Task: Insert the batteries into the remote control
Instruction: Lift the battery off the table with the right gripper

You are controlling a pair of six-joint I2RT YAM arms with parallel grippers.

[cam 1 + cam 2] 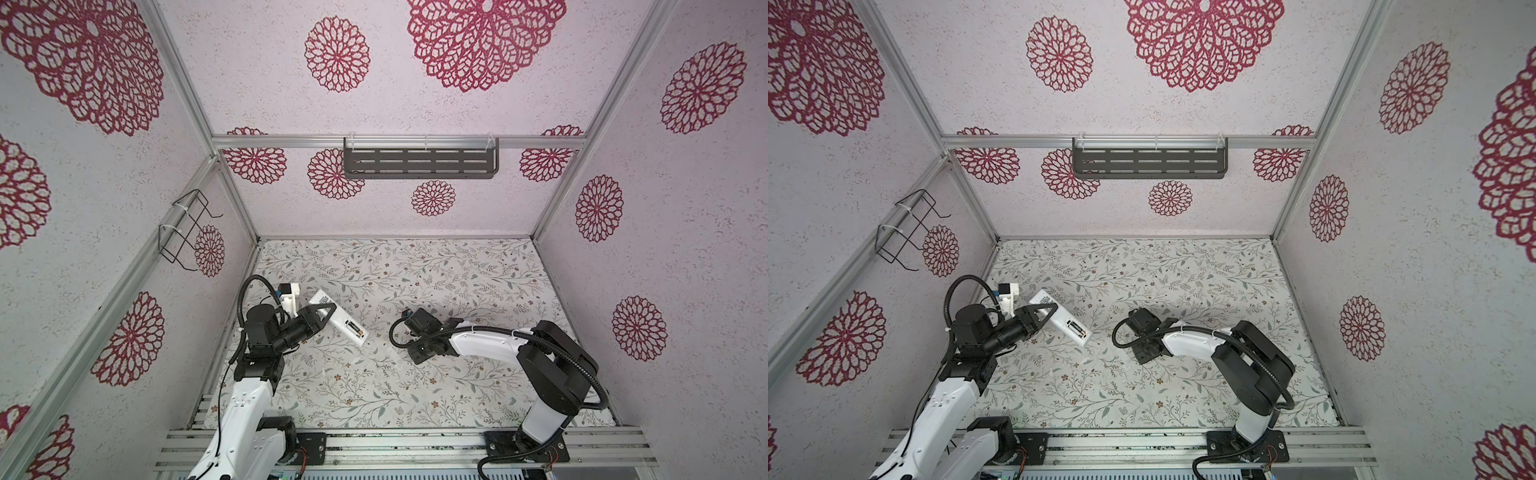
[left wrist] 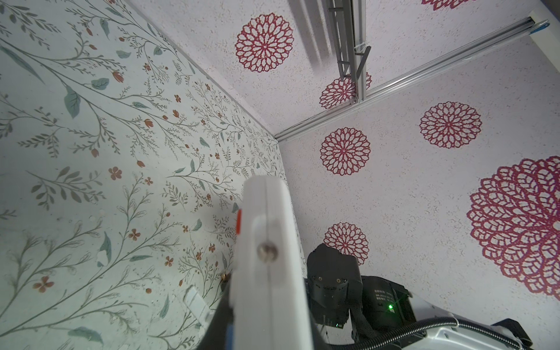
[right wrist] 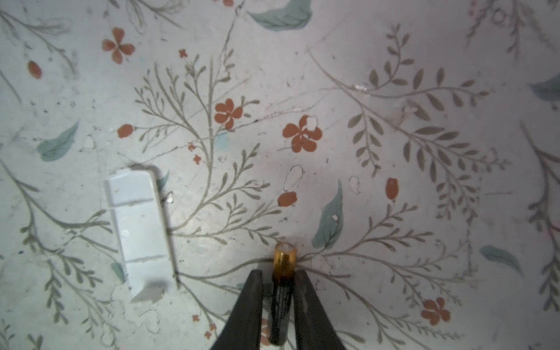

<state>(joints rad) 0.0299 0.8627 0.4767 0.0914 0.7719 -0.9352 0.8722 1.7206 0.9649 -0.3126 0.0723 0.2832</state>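
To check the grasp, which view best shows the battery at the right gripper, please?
The right wrist view shows the battery close up between the right gripper's fingers. Both top views hide it under the arm; the left wrist view gives a glimpse at most.

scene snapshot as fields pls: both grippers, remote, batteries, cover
left gripper: shut on remote control, bay side facing up
bay: open, with a dark cylinder inside, likely the bay battery
right gripper: low over table, one finger on each side of loose battery; firm grip not clear
loose battery: lying on the table, gold end sticking out past the fingertips
battery cover: off the remote, flat on the table, apart from the loose battery
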